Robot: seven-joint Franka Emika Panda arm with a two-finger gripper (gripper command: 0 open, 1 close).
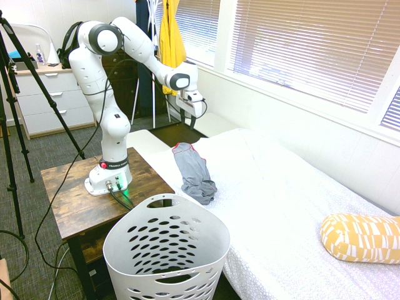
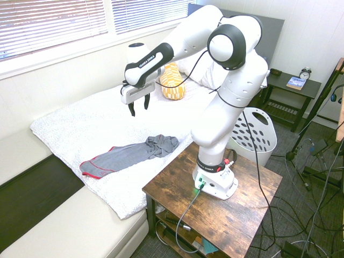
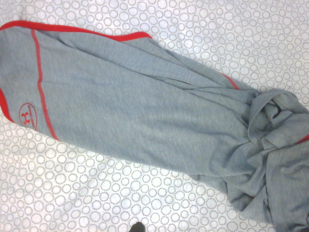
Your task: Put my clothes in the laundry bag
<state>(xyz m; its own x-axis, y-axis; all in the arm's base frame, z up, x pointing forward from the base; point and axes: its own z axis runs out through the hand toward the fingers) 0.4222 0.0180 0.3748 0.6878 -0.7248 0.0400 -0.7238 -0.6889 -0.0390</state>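
The clothes (image 1: 192, 172), a grey garment with thin red edging, lie stretched out and bunched at one end on the white bed (image 1: 281, 187). In the second exterior view the clothes (image 2: 131, 154) rest near the bed's edge beside the wooden table. My gripper (image 2: 138, 106) hangs open well above the bed, empty, higher than the garment. In the first exterior view the gripper (image 1: 192, 107) is above the garment's red-edged end. The wrist view looks straight down on the clothes (image 3: 145, 116), with a red logo. The laundry bag (image 1: 167, 250), a white holed basket, stands on the floor by the bed.
A wooden table (image 1: 69, 200) beside the bed carries the arm. A yellow-and-white patterned pillow (image 1: 362, 237) lies at the bed's far end. A bright yellow garment (image 1: 170, 44) hangs by the window. A white dresser (image 1: 47, 100) stands behind, and a dark nightstand (image 2: 290, 91) beyond the basket.
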